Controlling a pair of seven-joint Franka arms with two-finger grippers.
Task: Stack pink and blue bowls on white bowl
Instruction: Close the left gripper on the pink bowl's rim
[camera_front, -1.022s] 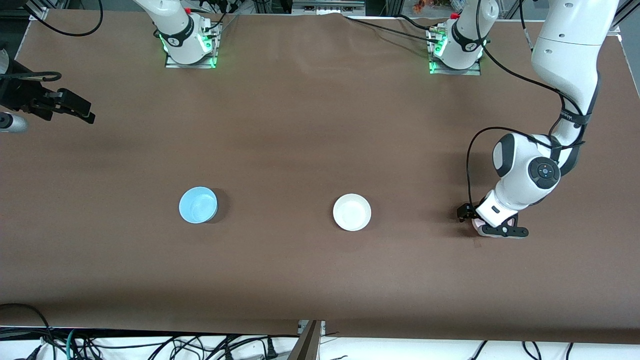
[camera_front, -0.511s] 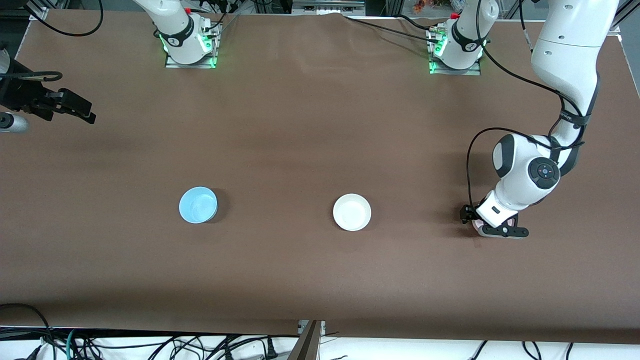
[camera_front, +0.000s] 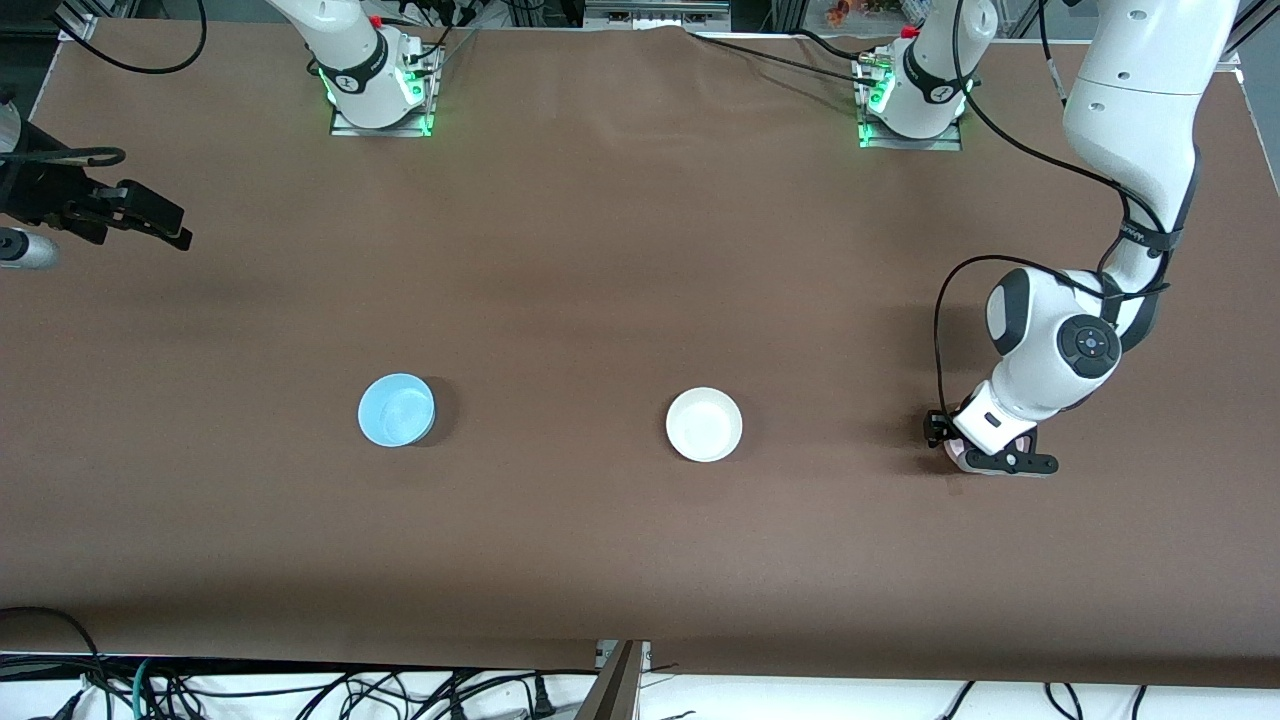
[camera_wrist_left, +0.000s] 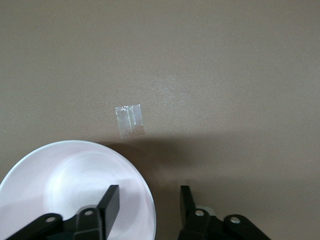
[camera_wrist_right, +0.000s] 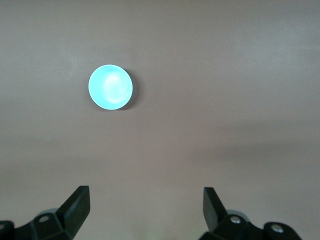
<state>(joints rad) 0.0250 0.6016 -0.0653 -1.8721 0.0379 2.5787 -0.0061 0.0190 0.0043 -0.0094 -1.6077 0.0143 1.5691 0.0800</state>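
The left gripper (camera_wrist_left: 145, 205) straddles the pink bowl's (camera_wrist_left: 60, 180) rim, one finger inside, one outside, jaws half-spread, not yet pinching. The blue bowl (camera_front: 704, 424) lies toward the right arm's end; the right gripper (camera_wrist_right: 145, 205) waits, spread wide.

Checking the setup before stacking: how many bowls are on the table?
3. Blue bowl toward the right arm's end, white bowl mid-table, pink bowl toward the left arm's end, mostly hidden under the left hand.

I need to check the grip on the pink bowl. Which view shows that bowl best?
The left wrist view: the pink bowl fills its corner, one finger inside the rim, one outside. The front view shows only a pink sliver under the left gripper. The right wrist view misses it.
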